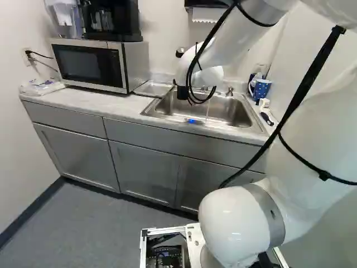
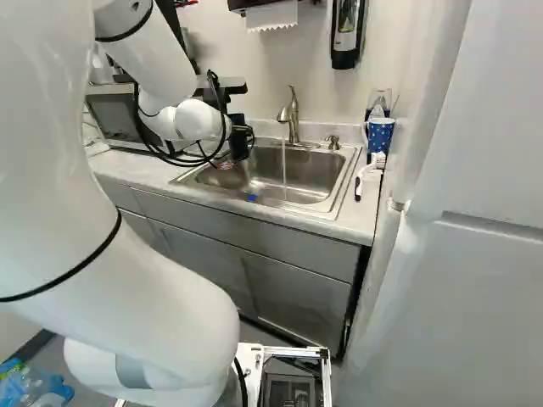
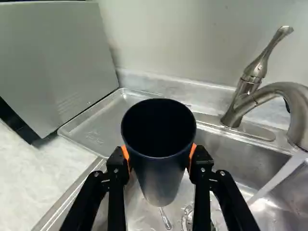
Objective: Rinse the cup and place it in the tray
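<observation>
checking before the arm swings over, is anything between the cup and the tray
Nothing visible stands between the cup, gripped in the tool, and the tray. The microwave borders the tray's far side, and the faucet is on the cup's other side, away from the tray.

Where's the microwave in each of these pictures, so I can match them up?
Left base view: the microwave is at the upper left, its door showing.
Right base view: at the left, partly behind the arm.
Wrist view: mostly its plain side, beside the tray.
Shared landmark: the sink.
</observation>
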`<state>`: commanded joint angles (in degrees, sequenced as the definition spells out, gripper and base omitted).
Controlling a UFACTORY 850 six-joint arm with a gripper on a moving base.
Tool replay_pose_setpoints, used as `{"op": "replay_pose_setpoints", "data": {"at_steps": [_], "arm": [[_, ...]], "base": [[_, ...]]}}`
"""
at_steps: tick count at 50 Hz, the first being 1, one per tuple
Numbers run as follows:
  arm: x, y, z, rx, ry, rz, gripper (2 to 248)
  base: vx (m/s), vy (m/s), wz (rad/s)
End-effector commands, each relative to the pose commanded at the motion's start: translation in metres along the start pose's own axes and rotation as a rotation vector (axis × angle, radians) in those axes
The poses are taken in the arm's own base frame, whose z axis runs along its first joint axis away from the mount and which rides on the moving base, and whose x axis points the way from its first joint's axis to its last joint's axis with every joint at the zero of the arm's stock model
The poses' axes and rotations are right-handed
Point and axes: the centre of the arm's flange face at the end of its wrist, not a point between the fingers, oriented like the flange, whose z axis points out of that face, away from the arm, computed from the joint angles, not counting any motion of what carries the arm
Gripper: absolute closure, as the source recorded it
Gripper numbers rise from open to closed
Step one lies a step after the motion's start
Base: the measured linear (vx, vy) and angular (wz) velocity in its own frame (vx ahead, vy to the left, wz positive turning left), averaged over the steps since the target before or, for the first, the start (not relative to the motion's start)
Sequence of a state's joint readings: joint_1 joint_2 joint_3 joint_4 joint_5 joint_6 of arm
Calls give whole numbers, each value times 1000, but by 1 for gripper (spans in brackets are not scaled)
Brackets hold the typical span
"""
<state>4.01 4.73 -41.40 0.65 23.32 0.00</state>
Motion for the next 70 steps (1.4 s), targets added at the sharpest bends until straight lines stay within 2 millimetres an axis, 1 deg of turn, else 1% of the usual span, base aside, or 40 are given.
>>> {"op": "replay_pose_setpoints", "data": {"at_steps": [35, 70], "arm": [[-27, 52, 14, -104, 4, 38, 125], [-66, 94, 9, -192, -45, 76, 125]], "base": [[0, 0, 0], [0, 0, 0]]}}
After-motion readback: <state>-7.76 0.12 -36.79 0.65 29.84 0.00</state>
